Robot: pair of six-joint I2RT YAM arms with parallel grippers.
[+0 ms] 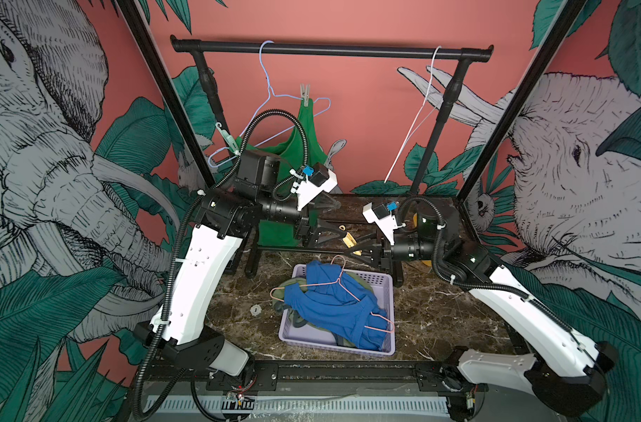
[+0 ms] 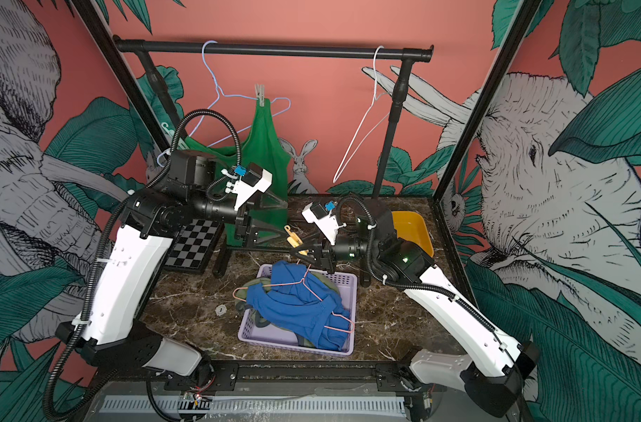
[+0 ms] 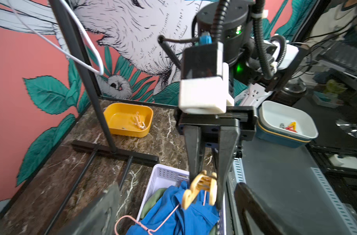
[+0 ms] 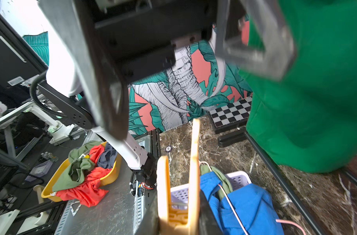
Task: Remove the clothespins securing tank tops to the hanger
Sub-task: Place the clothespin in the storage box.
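Roughly two-thirds done, I'd say: the blue tank top and olive tank top lie in the lavender basket at lower centre, with a pink hanger. The green tank top hangs upper centre on the blue hanger, pinned by two clothespins, one grey-beige clothespin and one mint clothespin. The right gripper pinches a yellow clothespin mid-frame; the left gripper stands wide and empty beside it. The yellow tray holds pale clothespins, perhaps two. Three tops, three hangers; the white hanger is bare.
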